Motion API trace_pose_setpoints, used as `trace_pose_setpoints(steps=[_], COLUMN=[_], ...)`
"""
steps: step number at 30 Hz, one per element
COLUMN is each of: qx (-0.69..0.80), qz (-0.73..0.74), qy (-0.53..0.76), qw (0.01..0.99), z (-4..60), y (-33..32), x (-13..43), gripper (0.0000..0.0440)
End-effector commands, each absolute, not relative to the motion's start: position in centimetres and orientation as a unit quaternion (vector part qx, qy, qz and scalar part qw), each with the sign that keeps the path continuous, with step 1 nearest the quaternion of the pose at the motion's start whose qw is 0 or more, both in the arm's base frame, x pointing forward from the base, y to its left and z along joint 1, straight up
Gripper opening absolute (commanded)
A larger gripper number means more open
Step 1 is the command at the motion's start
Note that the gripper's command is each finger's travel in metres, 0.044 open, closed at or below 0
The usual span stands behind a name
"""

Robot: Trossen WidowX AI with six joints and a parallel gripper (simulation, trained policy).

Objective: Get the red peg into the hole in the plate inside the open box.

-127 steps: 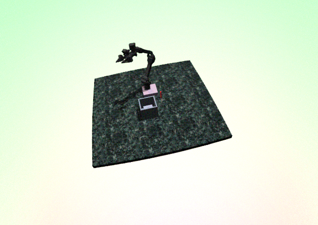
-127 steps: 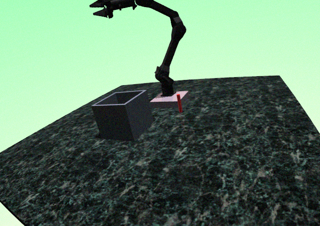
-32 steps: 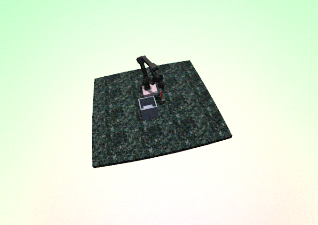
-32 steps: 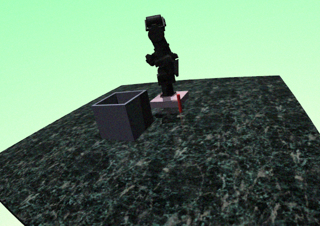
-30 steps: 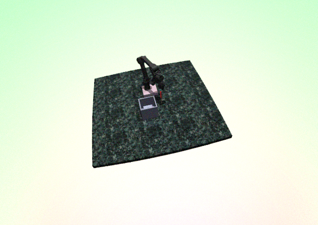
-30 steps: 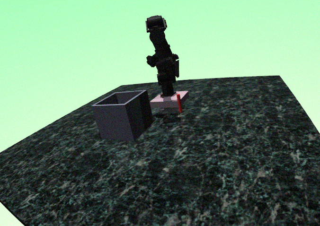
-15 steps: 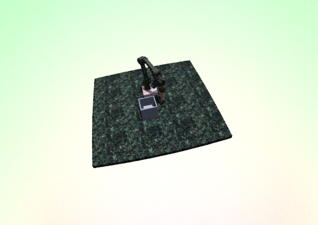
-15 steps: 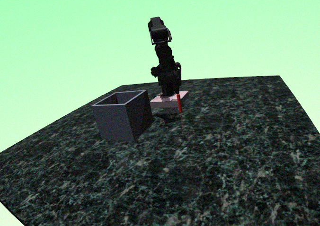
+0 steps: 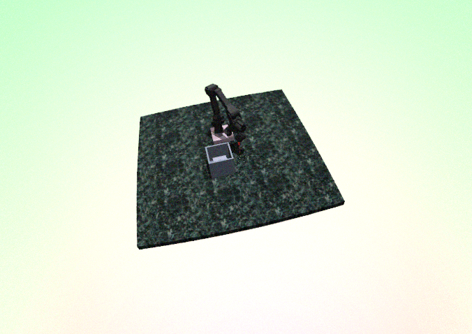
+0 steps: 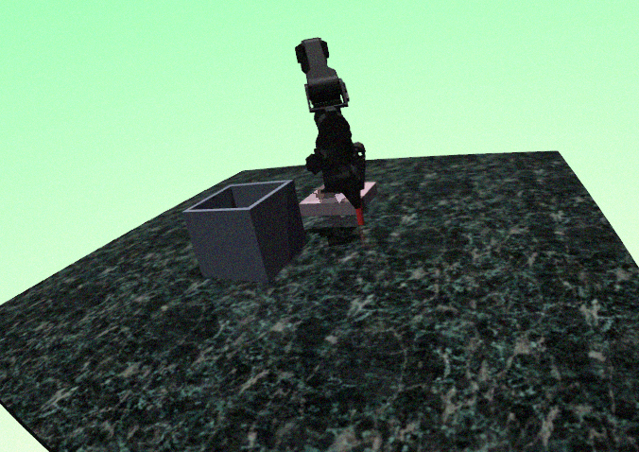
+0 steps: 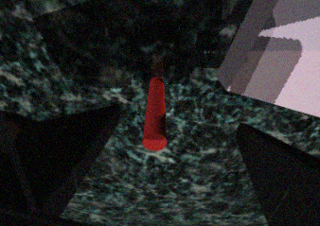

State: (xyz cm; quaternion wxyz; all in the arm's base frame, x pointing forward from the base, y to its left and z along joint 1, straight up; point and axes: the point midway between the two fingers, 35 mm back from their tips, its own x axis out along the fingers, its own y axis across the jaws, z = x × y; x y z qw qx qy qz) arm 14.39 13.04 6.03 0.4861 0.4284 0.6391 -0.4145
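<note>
The red peg (image 9: 239,143) (image 10: 359,217) (image 11: 155,113) stands upright on the dark table, beside the box. My gripper (image 11: 177,119) is open and low over the peg. In the wrist view the peg shows between the two spread fingers, nearer the left fingertip, with a gap on each side. In the exterior view a finger hides the peg's upper part. The open grey box (image 9: 222,169) (image 10: 227,242) stands upright on the table. A pale surface (image 9: 219,158) shows inside it in the top view; the hole cannot be made out.
The arm's pale pinkish base block (image 9: 222,136) (image 10: 326,209) (image 11: 298,85) is close behind the box and beside the peg, at the upper right in the wrist view. The dark green speckled table (image 9: 267,184) (image 10: 413,333) has a faint reflection of the peg.
</note>
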Motion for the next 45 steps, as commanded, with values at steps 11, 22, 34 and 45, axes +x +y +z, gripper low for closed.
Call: trace_pose_setpoints(steps=[11,22,34,45], qx=[0.423,0.446,0.495,0.519], qz=[-0.407,-0.366,-0.306,-0.256], qy=[0.637,0.646,0.638,0.61], qw=[0.499,0.5,0.504,0.541], z=[3.9,5.3,9.5,14.6], y=[13.6,15.2,16.5,15.5], x=[15.3,16.5,18.2,20.2], gripper=[0.0148,0.0004,0.0,0.0])
